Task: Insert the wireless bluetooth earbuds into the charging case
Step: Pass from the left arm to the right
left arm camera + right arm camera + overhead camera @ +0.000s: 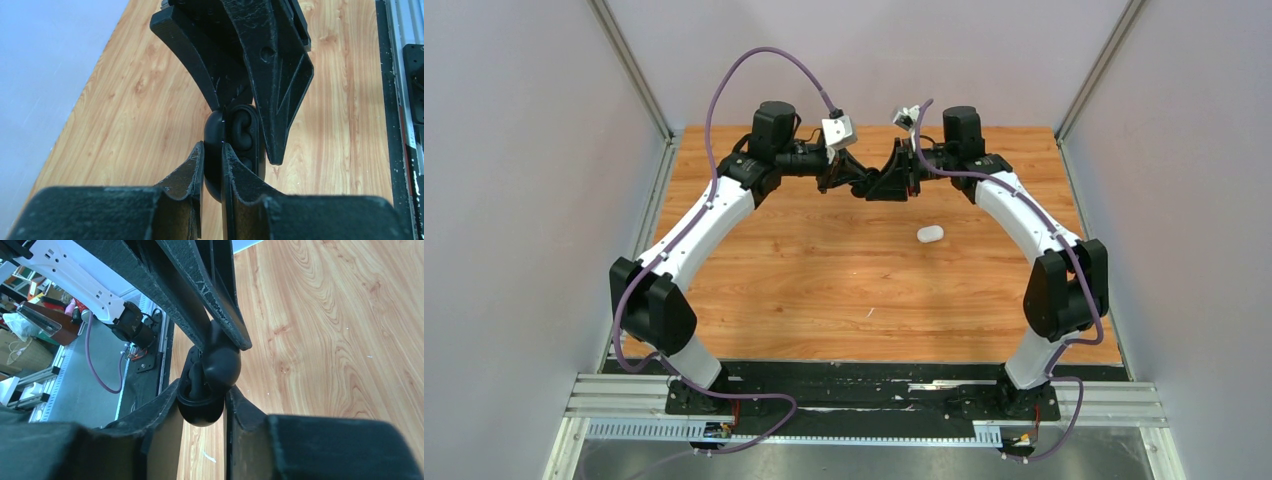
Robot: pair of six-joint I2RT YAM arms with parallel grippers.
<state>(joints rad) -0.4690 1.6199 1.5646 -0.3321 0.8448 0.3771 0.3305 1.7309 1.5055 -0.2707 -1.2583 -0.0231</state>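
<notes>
While the wooden table (824,290) carries only a white pebble-shaped case (930,234) lying shut right of centre, both arms reach to the far middle and meet above the board. The left gripper (212,150) has its jaws drawn narrow on one thin shell of the black charging case (214,131). The right gripper (202,390) clamps a wider grip around the other half, so the case hangs open between them, clear of the table. In the left wrist view, what looks like a black earbud (243,131) sits in the upper well. The well below it is too dark to tell whether it is filled, and no other earbuds show in any view. The risk lies in the shared hold. If either arm pulls or twists out of step, the hinge could be forced or snap shut. The left gripper's pinch on a smooth curved shell could also slip, dropping the case and shaking the seated bud loose.
</notes>
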